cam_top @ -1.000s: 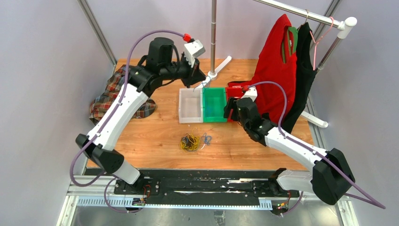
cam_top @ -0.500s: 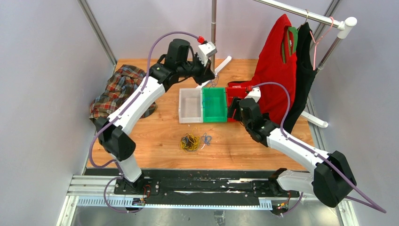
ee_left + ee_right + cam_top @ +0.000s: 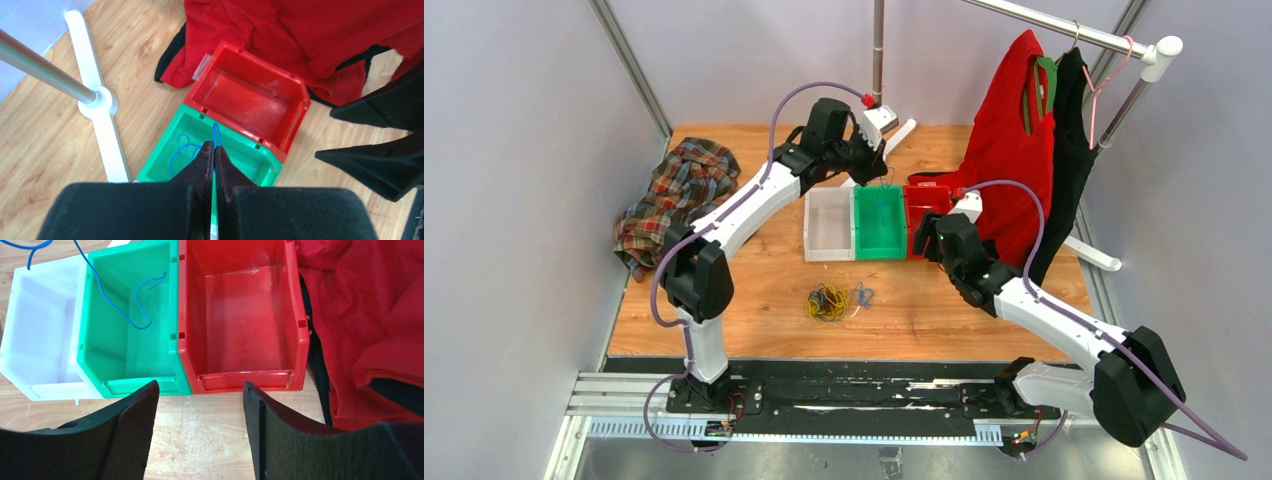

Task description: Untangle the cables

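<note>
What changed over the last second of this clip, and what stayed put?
The left gripper, shut on the blue cable, swung right from above the white bin to above the green bin, and the cable now dangles into that bin. The right gripper barely shifted and remains open by the red bin. The cable tangle and all three bins stayed put.

The wooden table [image 3: 754, 290] carries a crumpled plaid cloth [image 3: 674, 190] far left, a white bin [image 3: 827, 225], green bin [image 3: 880, 222] and red bin [image 3: 921, 197] side by side, and tangled cables [image 3: 832, 300] nearer me.
</note>
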You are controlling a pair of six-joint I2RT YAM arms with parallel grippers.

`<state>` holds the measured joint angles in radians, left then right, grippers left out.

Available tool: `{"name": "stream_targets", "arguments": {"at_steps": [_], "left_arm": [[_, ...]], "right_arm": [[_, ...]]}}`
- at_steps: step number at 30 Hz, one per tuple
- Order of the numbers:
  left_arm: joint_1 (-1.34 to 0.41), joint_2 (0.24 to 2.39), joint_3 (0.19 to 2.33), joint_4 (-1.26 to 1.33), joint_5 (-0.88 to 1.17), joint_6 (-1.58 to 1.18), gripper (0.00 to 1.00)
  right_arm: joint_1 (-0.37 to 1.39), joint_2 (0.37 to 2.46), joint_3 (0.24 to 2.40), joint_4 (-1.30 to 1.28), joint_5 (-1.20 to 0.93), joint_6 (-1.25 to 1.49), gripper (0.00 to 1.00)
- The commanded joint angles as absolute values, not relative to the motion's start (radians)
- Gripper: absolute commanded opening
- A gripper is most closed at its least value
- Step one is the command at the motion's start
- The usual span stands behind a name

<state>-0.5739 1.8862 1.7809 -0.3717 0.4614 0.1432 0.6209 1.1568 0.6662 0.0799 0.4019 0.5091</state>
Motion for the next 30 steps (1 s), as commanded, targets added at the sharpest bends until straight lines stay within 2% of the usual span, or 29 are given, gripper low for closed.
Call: {"name": "stream_targets", "arguments": {"at_steps": [1,14,17,19,21,23,27,30], "left_arm": [[-0.591,1.895,1.725,-0.323,0.392,0.195,0.01],[-0.63,1.997,1.624,-0.204,0.381,0.149,0.01],[-0.63,2.01,1.612,-0.191,0.334,0.186,0.05],[-0.63,2.009,1.621,-0.199,0.288,0.217,0.14],[-0.63,1.992,1.637,-0.232,0.253,0.253,0.39],[-0.63,1.967,1.656,-0.294,0.237,0.291,0.58],[-0.63,1.906,1.663,-0.426,0.236,0.335,0.76],[-0.629,1.851,1.644,-0.518,0.249,0.362,0.85]], "right_arm": [[0.602,1.131,0.646,0.072,0.427,0.529,0.62],[0.586,1.097,0.638,0.057,0.419,0.527,0.59],[0.583,1.092,0.64,0.051,0.416,0.523,0.59],[0.583,1.087,0.639,0.047,0.412,0.519,0.6],[0.582,1.083,0.641,0.041,0.413,0.518,0.61],[0.581,1.08,0.642,0.038,0.414,0.516,0.61],[0.581,1.084,0.654,0.028,0.407,0.513,0.61],[0.581,1.088,0.664,0.02,0.4,0.508,0.61]]}}
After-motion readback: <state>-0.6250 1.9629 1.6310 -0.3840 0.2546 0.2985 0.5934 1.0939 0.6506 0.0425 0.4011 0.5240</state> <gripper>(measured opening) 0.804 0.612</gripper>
